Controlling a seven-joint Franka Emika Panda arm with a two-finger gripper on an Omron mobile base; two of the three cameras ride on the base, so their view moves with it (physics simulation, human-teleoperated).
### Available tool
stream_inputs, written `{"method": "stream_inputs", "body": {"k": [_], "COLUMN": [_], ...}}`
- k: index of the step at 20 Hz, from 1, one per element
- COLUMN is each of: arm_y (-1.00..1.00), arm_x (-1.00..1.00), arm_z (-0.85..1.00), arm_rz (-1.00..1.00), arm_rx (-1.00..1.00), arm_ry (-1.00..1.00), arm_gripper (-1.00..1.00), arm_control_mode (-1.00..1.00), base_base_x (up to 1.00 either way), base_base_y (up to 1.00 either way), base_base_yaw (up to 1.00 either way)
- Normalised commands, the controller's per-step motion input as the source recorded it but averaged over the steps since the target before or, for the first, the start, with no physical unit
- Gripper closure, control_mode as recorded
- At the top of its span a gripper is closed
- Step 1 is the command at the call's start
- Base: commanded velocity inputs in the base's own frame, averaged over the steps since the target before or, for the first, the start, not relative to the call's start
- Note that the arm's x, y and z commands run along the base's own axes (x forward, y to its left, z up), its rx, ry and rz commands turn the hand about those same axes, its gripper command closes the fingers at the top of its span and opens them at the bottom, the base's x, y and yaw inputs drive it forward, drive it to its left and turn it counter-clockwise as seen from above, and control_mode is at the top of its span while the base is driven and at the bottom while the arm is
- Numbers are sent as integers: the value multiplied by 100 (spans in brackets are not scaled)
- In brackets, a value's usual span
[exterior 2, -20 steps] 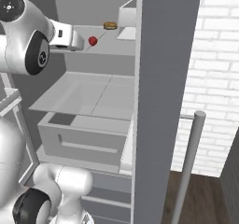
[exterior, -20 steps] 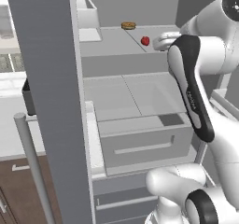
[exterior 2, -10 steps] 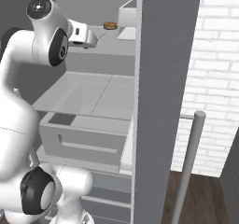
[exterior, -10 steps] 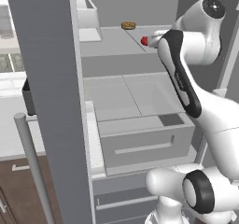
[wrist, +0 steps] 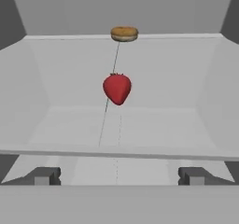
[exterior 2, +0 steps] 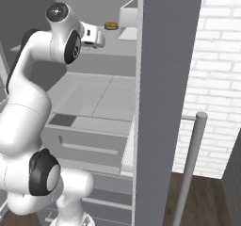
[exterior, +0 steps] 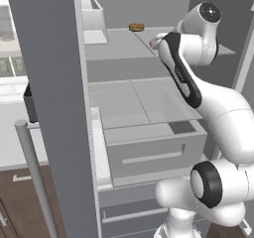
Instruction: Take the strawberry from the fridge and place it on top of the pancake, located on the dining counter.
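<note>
Two dark fingertips (wrist: 45, 175) of the gripper (wrist: 116, 176) stand wide apart at the near edge of a pale shelf (wrist: 60, 78) inside the fridge (exterior: 47, 58), with nothing between them. The strawberry (wrist: 116, 88) sits on that shelf straight ahead of the spread jaws, well clear of both tips, its pointed end tilted down toward the camera in the hand view. Behind it, at the back of the shelf against the rear wall, lies a flat round brown food item (wrist: 124, 33) (also seen as a small brown disc in both base views, (exterior: 136, 27) and (exterior 2: 110, 26)).

From the left base view, the white arm (exterior: 198, 93) rises from the lower right and bends over the fridge's drawers (exterior: 149, 150), its hand reaching onto the upper shelf, where only a sliver of red shows at the wrist. From the right base view, the hand points in toward the brown item. The grey fridge door (exterior 2: 164, 79) stands open in the foreground of the right base view, its silver bar handle (exterior 2: 190, 164) beside a white brick wall (exterior 2: 221, 55). A white bin (exterior: 92, 14) is fixed to the inside of the open door in the left base view.
</note>
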Motion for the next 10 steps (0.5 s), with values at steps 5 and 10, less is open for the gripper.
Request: {"method": "stream_inputs", "body": {"k": [5, 10], "arm_y": [0, 8], "arm_x": [60, 47], "arm_z": [-19, -13], "arm_rz": [0, 0], "arm_rx": [0, 0], "arm_ry": [0, 0], "arm_gripper": [-100, -100], "arm_control_mode": [-100, -100], "base_base_x": [0, 0], "base_base_y": [0, 0], "base_base_yaw": [0, 0]}}
